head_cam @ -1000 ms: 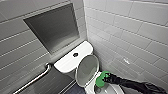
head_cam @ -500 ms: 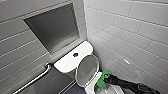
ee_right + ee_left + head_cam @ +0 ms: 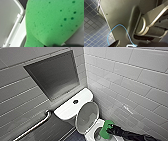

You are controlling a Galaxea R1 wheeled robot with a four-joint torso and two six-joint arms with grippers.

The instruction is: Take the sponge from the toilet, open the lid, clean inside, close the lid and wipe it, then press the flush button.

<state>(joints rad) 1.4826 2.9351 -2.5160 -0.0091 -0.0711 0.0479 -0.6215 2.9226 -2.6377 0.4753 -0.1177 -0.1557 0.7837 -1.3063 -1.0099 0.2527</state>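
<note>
— What is nearest?

— The right gripper (image 3: pixel 110 129), on a black arm coming in from the lower right. Its jaws are pinching the sponge (image 3: pixel 106 128). In the right wrist view the green, pitted sponge (image 3: pixel 52 21) looms large, with white ceramic just behind it.

— And where is the sponge exactly?

— At the right-hand rim of the toilet (image 3: pixel 99 122), hanging over the opening of the bowl (image 3: pixel 95 134). I cannot tell whether it touches the ceramic.

— The left gripper?

— The left gripper (image 3: pixel 126 44) sits at the edge of the left wrist view, and I cannot tell whether it is spread or closed. Beyond it a blue cable (image 3: pixel 121 26) loops across a grey panel, with dark tiled floor (image 3: pixel 91 31) beside it.

— Further back?

— The lid (image 3: pixel 87 116) stands raised, greyish underside facing forward, leaning back towards the tank (image 3: pixel 65 110). A round flush button (image 3: pixel 75 101) sits in the middle of the tank's flat top.

— And beyond that?

— A metal grab bar (image 3: pixel 37 125) runs along the wall to the left of the tank. Above the tank is a recessed steel niche (image 3: pixel 55 74), and a pale tiled wall (image 3: pixel 130 77) stands to the right.
</note>
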